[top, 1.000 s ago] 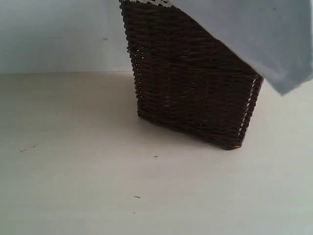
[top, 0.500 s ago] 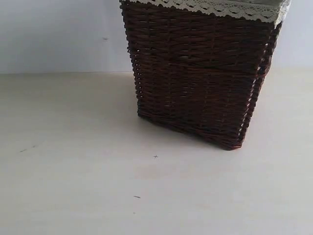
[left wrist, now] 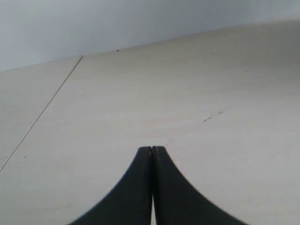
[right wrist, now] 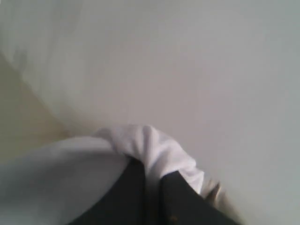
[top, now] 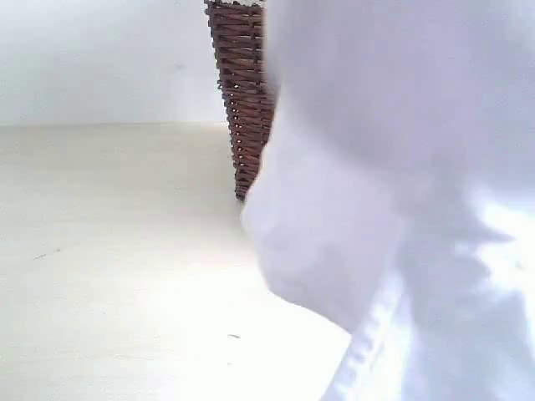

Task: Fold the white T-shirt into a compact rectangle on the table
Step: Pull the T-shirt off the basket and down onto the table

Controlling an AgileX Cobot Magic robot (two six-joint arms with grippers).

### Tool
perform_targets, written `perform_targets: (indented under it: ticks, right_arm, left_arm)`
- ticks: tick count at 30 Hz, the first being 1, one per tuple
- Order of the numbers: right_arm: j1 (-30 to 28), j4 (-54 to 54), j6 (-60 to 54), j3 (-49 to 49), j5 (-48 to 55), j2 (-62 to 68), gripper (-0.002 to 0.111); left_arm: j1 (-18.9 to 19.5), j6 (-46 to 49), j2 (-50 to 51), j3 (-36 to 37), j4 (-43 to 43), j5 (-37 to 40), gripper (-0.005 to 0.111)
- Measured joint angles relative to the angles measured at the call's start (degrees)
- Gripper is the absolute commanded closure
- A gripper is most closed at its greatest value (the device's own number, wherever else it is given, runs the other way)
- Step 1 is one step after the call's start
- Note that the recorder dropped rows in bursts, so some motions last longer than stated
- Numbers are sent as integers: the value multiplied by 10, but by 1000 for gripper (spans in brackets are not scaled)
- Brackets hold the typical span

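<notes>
The white T-shirt (top: 393,192) hangs in the air close to the exterior camera, filling the right half of that view; its letters and orange tag do not show. In the right wrist view my right gripper (right wrist: 152,171) is shut on a bunched fold of the white T-shirt (right wrist: 154,145), cloth bulging over both black fingers. My left gripper (left wrist: 153,149) is shut with nothing in it, hovering over the bare pale table (left wrist: 187,103). Neither gripper itself shows in the exterior view.
A dark brown wicker basket (top: 241,100) stands at the back of the table (top: 109,251), mostly hidden behind the shirt. Tiny dark specks dot the table. A thin seam line (left wrist: 42,112) crosses the surface in the left wrist view.
The shirt, only a corner at top right a second ago and out of view half a second ago, now hangs down over the right half, covering most of the basket.
</notes>
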Motion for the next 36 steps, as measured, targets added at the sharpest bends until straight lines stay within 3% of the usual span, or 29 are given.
perform_targets:
  ticks: [2, 7, 14, 17, 26, 30, 36]
  right_arm:
    - [0, -63, 32, 4, 67, 41, 108]
    - [0, -71, 52, 72, 74, 79, 108]
    - [0, -39, -56, 257, 74, 98, 108]
    - [0, -137, -43, 277, 3, 120, 108]
    - [0, -204, -10, 279, -176, 126, 108]
    - [0, -172, -8, 279, -137, 127, 108]
    - [0, -87, -81, 284, 27, 108, 108]
  left_arm:
    - [0, 0, 0, 0, 0, 0, 107]
    - [0, 0, 0, 0, 0, 0, 107]
    - [0, 0, 0, 0, -1, 0, 107]
    - [0, 0, 0, 0, -1, 0, 107]
    - [0, 0, 0, 0, -1, 0, 107]
    - [0, 0, 0, 0, -1, 0, 107]
    - [0, 0, 0, 0, -1, 0, 107]
